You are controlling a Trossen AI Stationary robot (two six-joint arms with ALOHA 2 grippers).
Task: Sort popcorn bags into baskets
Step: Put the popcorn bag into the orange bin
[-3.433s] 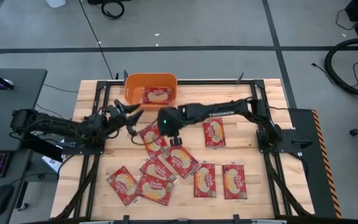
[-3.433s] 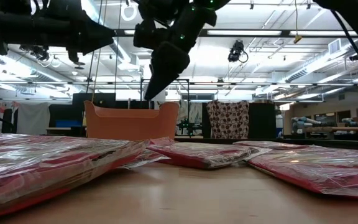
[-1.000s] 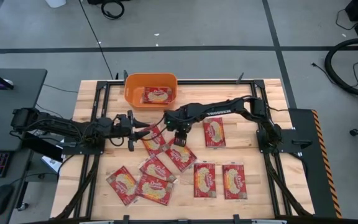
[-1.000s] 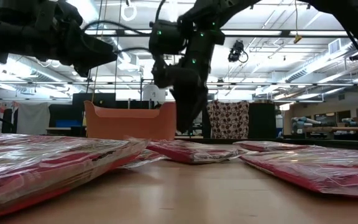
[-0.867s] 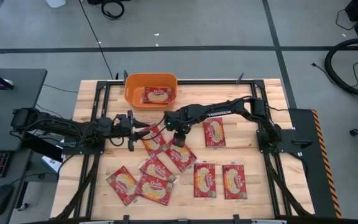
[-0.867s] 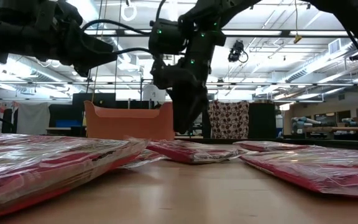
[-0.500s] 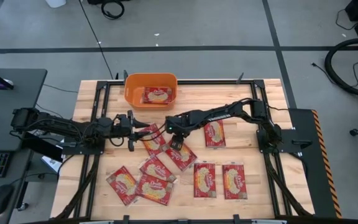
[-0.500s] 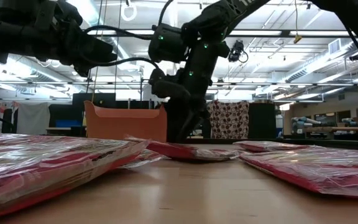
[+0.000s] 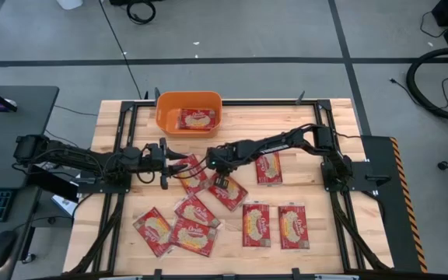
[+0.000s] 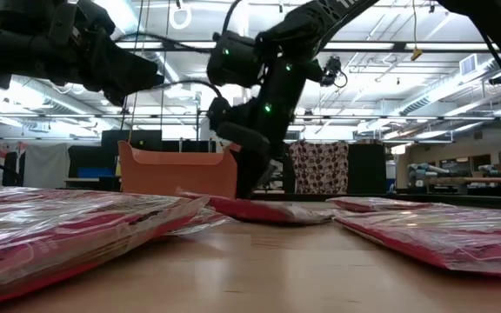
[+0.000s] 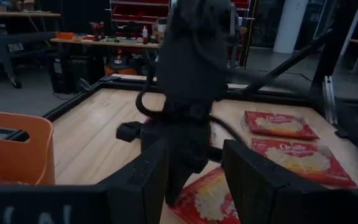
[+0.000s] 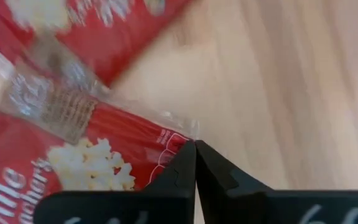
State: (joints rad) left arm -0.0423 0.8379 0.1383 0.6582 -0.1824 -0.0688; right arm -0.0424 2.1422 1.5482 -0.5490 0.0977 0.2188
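Now the right gripper (image 9: 222, 183) is down at the frame's centre, fingers pinched together on the corner of a popcorn bag (image 9: 226, 191). The grip looks thin: slick wrap could slide free on the lift. The left gripper (image 9: 179, 162) waits just left, jaws apart. The orange basket (image 9: 162, 117), upper centre, holds one packet.
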